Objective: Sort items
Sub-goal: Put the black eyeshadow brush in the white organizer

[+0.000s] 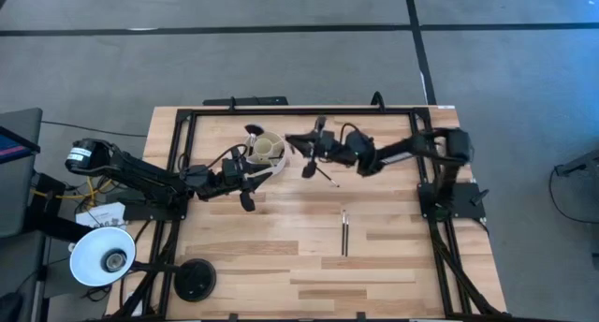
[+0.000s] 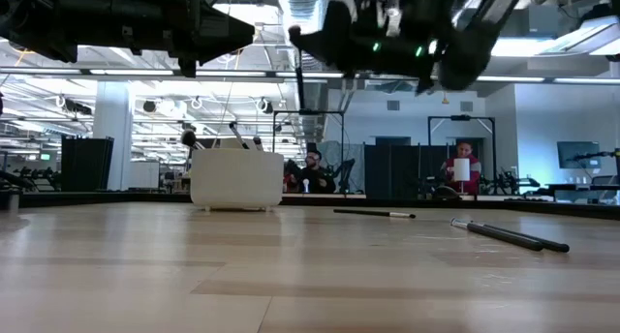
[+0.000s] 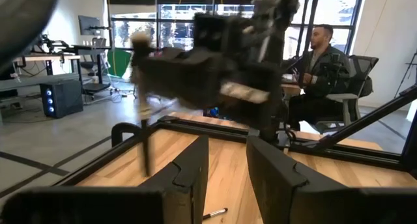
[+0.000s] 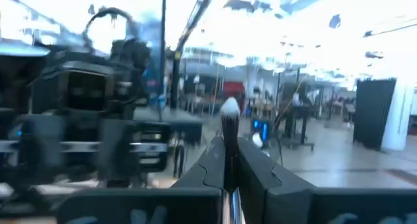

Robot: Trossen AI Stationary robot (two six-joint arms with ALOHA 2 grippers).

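Right pincer [image 4: 225, 168] grips brush [image 4: 229, 129], handle visible.

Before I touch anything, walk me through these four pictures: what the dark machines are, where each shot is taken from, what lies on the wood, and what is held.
Two dark robot arms work at a pale wooden table. One picture looks straight down, one level across the tabletop, and two come from cameras on the wrists. The right gripper is shut on a thin dark-handled makeup brush with a pale tip, raised near the round cream divided cup, which already holds brushes. The left gripper, jaws apart and holding nothing, waits beside the cup. Three more thin brushes lie loose on the wood.
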